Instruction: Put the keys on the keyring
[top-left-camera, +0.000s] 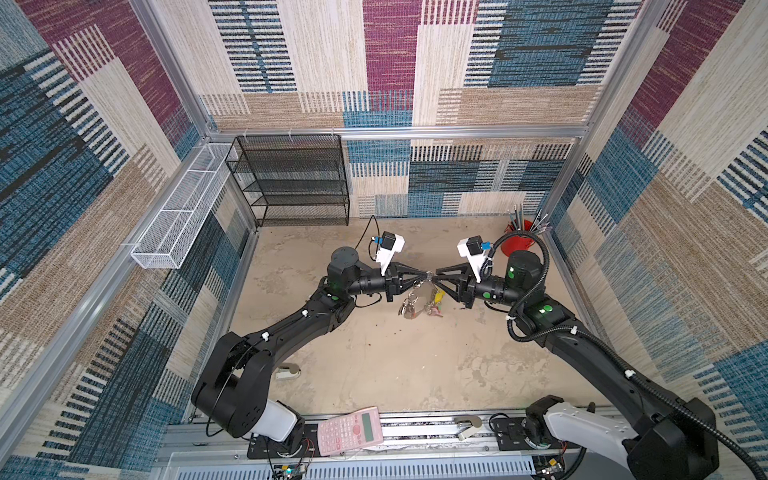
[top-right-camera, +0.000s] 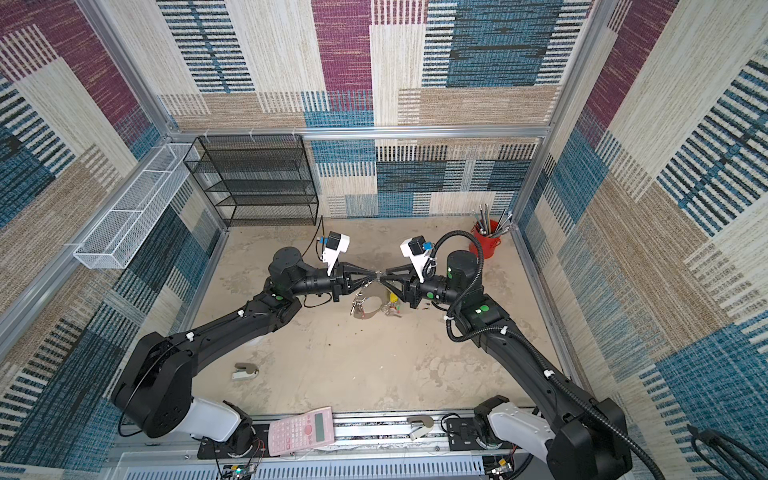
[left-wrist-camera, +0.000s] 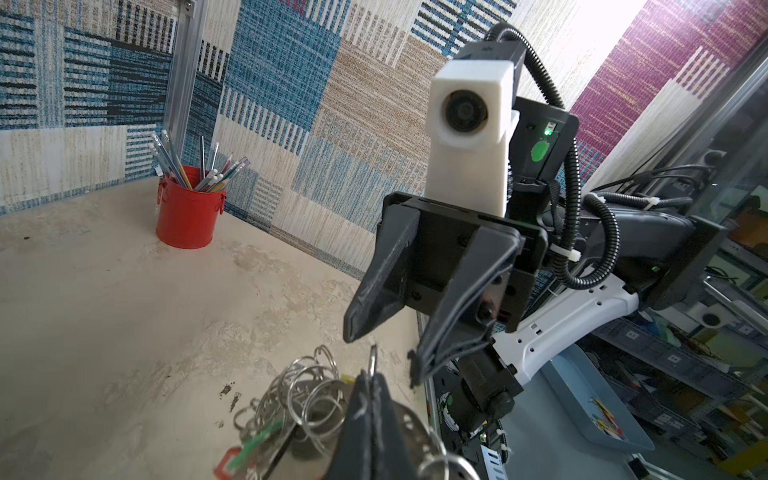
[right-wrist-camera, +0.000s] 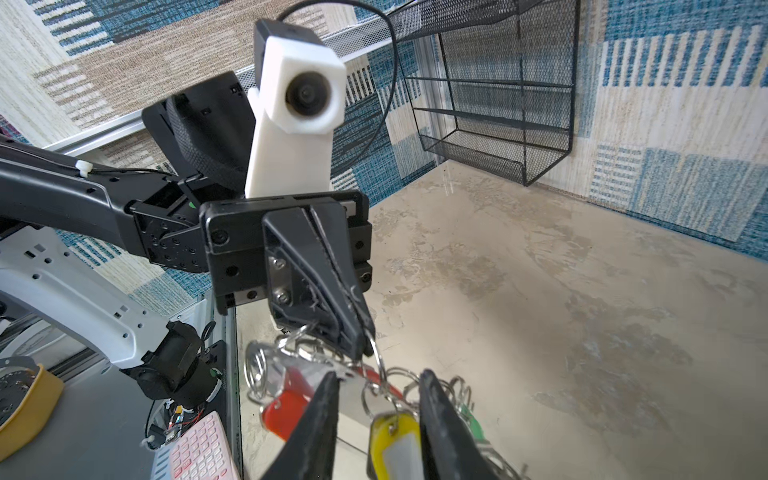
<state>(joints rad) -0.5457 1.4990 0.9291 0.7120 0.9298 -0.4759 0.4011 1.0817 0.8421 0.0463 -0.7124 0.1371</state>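
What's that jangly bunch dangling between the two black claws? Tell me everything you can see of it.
It is the keyring: a flat grey band hung with many silver rings, keys and red and green tags. It dangles over the table, pinched at the top by the shut left gripper. The yellow-tagged keys hang beside it, between the fingers of the open right gripper. Whether its lower end touches the table is unclear.

Robot lab cell: aluminium frame (top-left-camera: 415, 132), fabric-patterned walls (top-left-camera: 316, 45), equipment racks (left-wrist-camera: 685, 365) outside.
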